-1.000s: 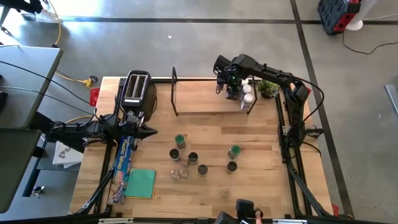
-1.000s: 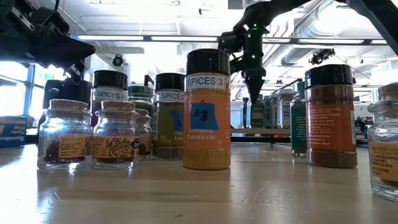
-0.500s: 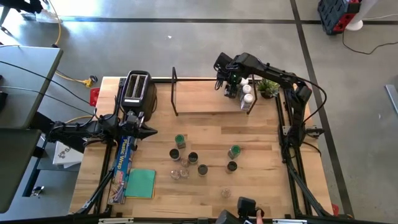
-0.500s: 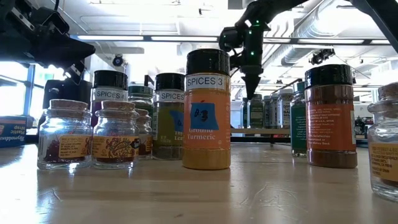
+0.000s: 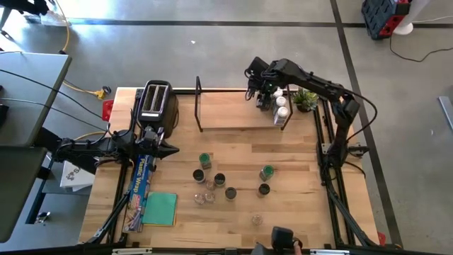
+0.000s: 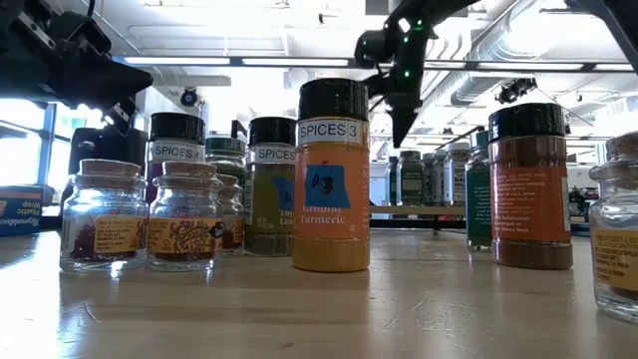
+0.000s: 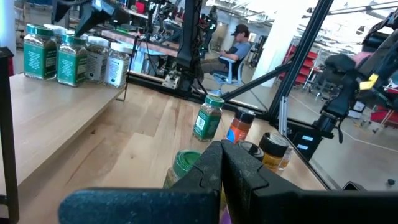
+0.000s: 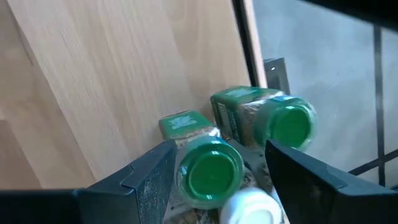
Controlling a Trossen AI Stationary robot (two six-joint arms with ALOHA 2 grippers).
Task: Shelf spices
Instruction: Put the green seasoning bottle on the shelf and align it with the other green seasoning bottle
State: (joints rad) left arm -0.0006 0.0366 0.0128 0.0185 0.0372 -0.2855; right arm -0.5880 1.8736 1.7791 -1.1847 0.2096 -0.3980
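Note:
The shelf (image 5: 233,113) is a light wooden board with black wire ends at the table's far side. Several spice jars (image 5: 282,112) stand on its right end; they also show in the low view (image 6: 429,178). My right gripper (image 5: 262,92) hangs open above them, pointing steeply down. In its wrist view the fingers stand on either side of a green-lidded jar (image 8: 211,168), above it and apart; a second green-lidded jar (image 8: 289,124) stands beside. More spice jars (image 5: 219,180) stand loose mid-table. My left gripper (image 5: 170,149) waits shut and level at the table's left.
A black-and-silver toaster (image 5: 154,100) stands at the far left, and a small potted plant (image 5: 306,99) at the shelf's right end. A plastic wrap box (image 5: 141,184) and a green pad (image 5: 160,209) lie near left. A person (image 7: 239,46) sits beyond the table.
My right gripper has risen from among the jars at the shelf's right end until its fingertips stand above their lids, tipping a little as it went. Its fingers have stayed open. The jars on the shelf have not moved.

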